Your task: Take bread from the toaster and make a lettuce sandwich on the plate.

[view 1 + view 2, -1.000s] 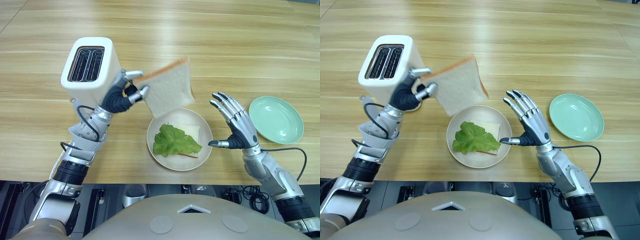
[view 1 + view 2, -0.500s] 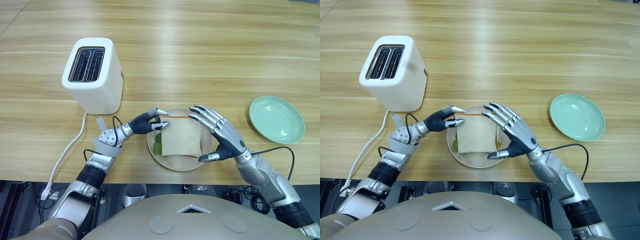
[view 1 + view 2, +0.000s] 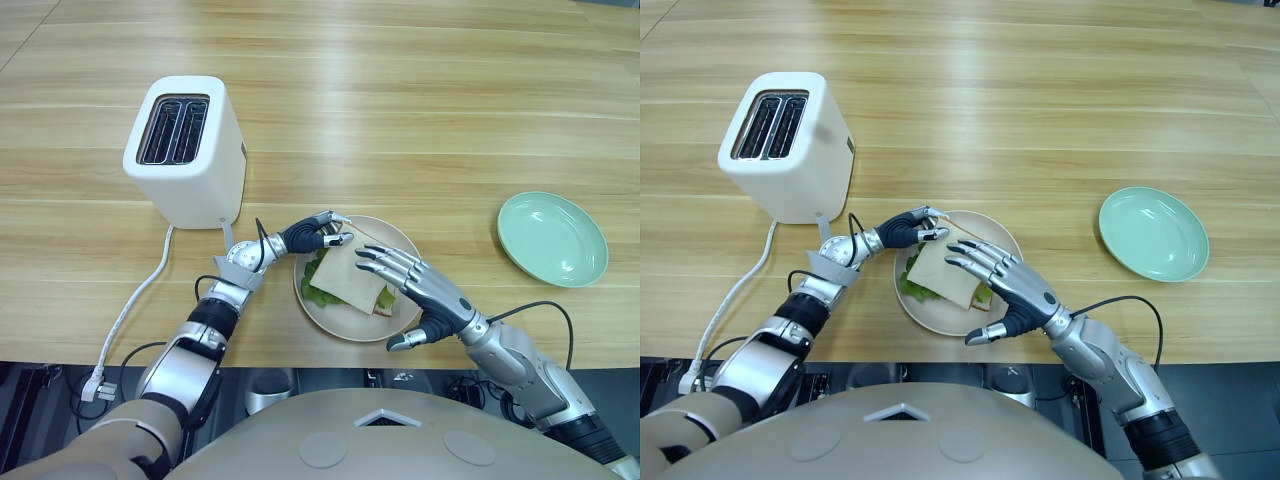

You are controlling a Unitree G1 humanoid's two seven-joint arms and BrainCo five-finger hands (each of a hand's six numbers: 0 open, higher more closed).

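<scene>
A slice of bread (image 3: 350, 280) lies tilted on green lettuce (image 3: 314, 291) on the beige plate (image 3: 398, 236), with another slice under the lettuce. My left hand (image 3: 318, 232) is at the plate's upper left, its fingers pinched on the top slice's corner. My right hand (image 3: 420, 296) is open, fingers spread over the right side of the top slice; whether they touch it I cannot tell. The white toaster (image 3: 186, 148) stands at the left, both slots dark.
An empty green plate (image 3: 552, 238) sits at the right. The toaster's white cable (image 3: 135, 305) runs down to the table's front edge. Bare wooden tabletop (image 3: 420, 90) stretches behind the plate.
My left hand brought the bread down from beside the toaster onto the lettuce. My right hand moved left from beside the plate to over the top slice.
</scene>
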